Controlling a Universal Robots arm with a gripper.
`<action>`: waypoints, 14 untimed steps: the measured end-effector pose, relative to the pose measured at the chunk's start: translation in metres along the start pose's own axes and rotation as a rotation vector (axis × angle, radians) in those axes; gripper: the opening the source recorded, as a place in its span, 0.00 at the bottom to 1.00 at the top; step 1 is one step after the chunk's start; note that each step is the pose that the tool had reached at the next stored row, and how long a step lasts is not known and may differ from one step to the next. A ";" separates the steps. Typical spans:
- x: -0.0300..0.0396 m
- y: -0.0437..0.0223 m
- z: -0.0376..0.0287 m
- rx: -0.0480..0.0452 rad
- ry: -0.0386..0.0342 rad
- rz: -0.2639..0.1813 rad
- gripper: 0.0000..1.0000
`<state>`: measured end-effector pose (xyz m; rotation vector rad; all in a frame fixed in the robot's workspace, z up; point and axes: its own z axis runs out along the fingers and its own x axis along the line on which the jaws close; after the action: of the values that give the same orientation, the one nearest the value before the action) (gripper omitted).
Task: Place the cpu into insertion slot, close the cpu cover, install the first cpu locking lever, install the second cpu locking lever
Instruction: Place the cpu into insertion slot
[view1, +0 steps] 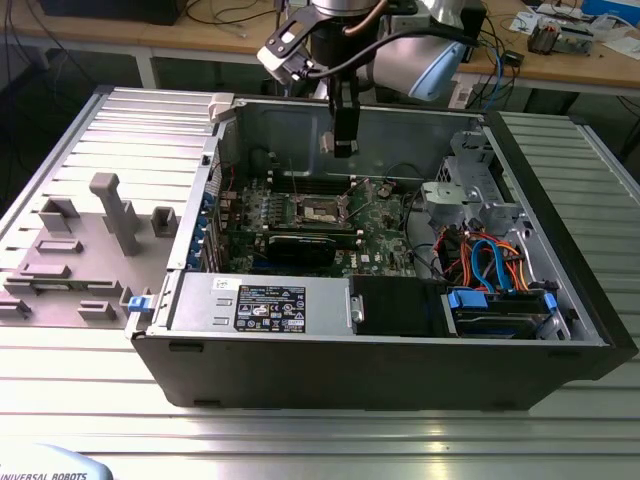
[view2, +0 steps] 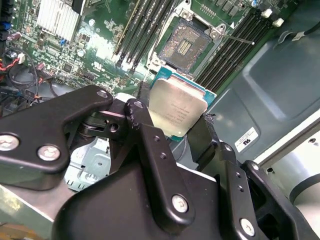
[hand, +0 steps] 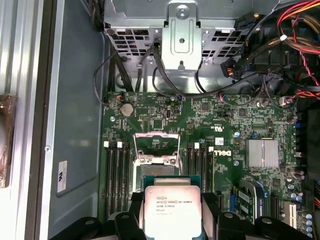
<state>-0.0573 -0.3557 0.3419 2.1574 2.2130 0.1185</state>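
Claw (view2: 172, 122): closed on two opposite edges of the cpu (view2: 177, 105), held above the board | cpu: light, rigid, flat square; smooth silvery lid is slippery and the underside fragile, so an edge grip suits it | beneath claw: insertion slot (view2: 186, 45), dark, silver-rimmed, empty | cpu cover (hand: 157, 145): thin metal frame, seemingly raised | around: green motherboard (hand: 225, 125), black memory slots (hand: 117, 170)

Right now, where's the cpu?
In both wrist views the cpu is clamped between the jaws, raised clear of the open insertion slot just beside it and not seated.
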 end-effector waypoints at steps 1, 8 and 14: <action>0.0001 -0.0004 0.0019 0.0000 0.0000 0.000 0.54; 0.0009 -0.0022 0.0193 0.0000 -0.0003 0.003 0.54; 0.0008 -0.0030 0.0287 -0.0003 -0.0023 0.024 0.54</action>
<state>-0.0578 -0.3544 0.3131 2.1838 2.1857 0.1173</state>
